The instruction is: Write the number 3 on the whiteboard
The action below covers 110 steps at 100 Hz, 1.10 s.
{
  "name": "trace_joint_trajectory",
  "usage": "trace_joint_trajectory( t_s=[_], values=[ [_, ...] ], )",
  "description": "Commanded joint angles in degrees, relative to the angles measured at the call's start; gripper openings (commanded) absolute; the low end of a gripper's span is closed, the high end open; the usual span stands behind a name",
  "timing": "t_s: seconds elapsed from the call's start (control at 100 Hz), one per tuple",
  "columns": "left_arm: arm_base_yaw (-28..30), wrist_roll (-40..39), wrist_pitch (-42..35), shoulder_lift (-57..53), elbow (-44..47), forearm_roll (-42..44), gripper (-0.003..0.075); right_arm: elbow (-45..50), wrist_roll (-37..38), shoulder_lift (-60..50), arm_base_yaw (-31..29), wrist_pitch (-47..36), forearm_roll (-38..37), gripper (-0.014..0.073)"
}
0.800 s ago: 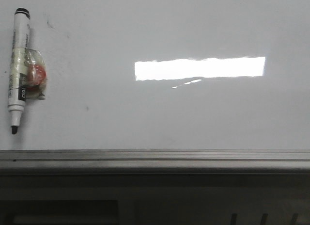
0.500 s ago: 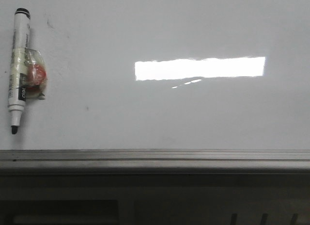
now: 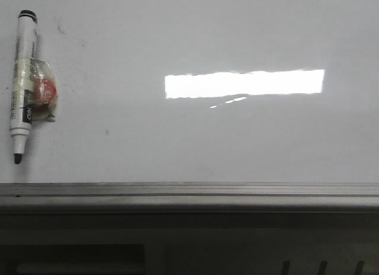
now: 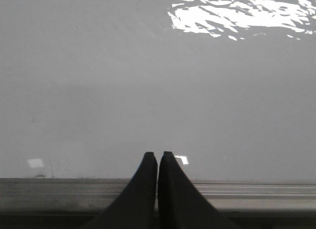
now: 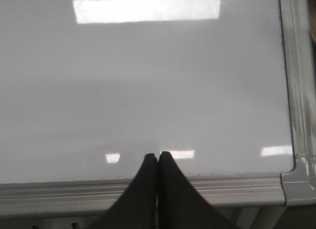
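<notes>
I have both arms parked at the near rail of the whiteboard [image 3: 237, 144], and nothing is written yet: the surface is bare apart from a few faint specks, so the number 3 does not exist at this point. The marker [image 3: 21, 85] lies on the board at its far left in the front view, tip pointing toward the rail and uncapped as far as I can tell, with a taped-on wad of clear wrap and something red [image 3: 42, 92] stuck to its barrel (probably a grip aid, though I can't be sure).

The left end effector [image 4: 157, 155] is closed with its fingers pressed together on nothing, hovering over the rail; the right end effector [image 5: 157, 155] is the same, near the board's right corner.

I judge this the very start: the pick-up comes first. The left arm is nearer, so I'd spread its fingers, travel to the marker and close around the wrapped section.
</notes>
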Motion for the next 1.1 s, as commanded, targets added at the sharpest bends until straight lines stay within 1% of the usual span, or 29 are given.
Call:
trace_joint_trajectory(
  t_s=[0.0, 0.18, 0.8, 0.91, 1.09],
  values=[
    [-0.1, -0.6, -2.8, -1.5, 2.0, 0.1, -0.002, 1.4, 0.0, -1.0, 0.1, -0.6, -0.9, -0.0064],
    [-0.1, -0.6, -2.9, -1.5, 2.0, 1.6, -0.002, 1.4, 0.0, -1.0, 0.1, -0.9, -0.9, -0.0064],
    [-0.1, -0.6, -5.8, -1.5, 2.0, 2.2, -0.002, 1.4, 0.0, -1.0, 0.1, -1.2, -0.9, -0.0064],
    [-0.1, -0.6, -7.1, -1.5, 2.0, 2.2, -0.002, 1.4, 0.0, -1.0, 0.1, -4.5, 0.0, -0.0064],
    [-0.1, -0.6, -7.2, -1.5, 2.0, 2.2, -0.002, 1.4, 0.0, -1.0, 0.1, -13.8, 0.5, -0.0064]
  ],
)
